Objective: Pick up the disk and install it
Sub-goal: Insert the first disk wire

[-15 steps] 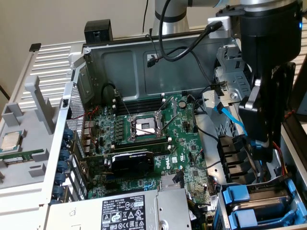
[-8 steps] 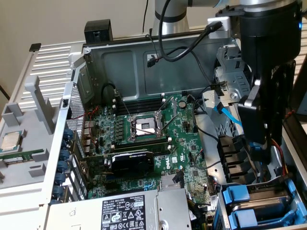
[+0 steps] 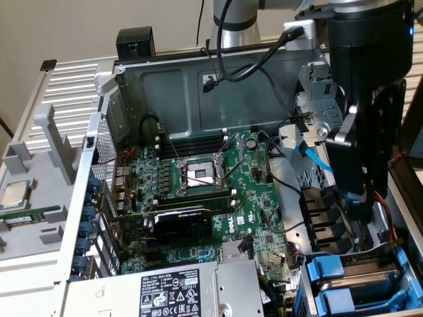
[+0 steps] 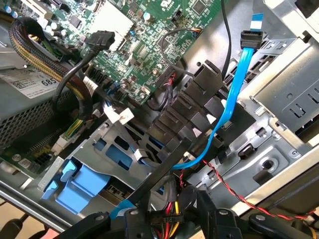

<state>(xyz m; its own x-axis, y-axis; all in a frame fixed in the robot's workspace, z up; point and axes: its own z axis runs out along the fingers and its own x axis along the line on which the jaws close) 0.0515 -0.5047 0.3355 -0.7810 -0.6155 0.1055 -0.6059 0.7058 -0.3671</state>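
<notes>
**Disk down in its bay, gripper hanging over it with nothing in its jaws.**
The gripper (image 3: 360, 200) hangs above the drive cage (image 4: 112, 132) at the exterior view's right, jaws parted, nothing between them but the cables beyond. The disk (image 3: 330, 267), in its blue carrier, lies low in that cage, apart from the gripper; I can't swear it is fully home. I'd call this the tail of the install. Any move here calls for a straight path clear of the blue cable (image 4: 233, 94) and the thin red-and-black wire (image 4: 224, 181).

Plain beige wall (image 3: 66, 30) behind, pale ribbed surface (image 3: 66, 86) at the exterior view's left, soft even light
</notes>
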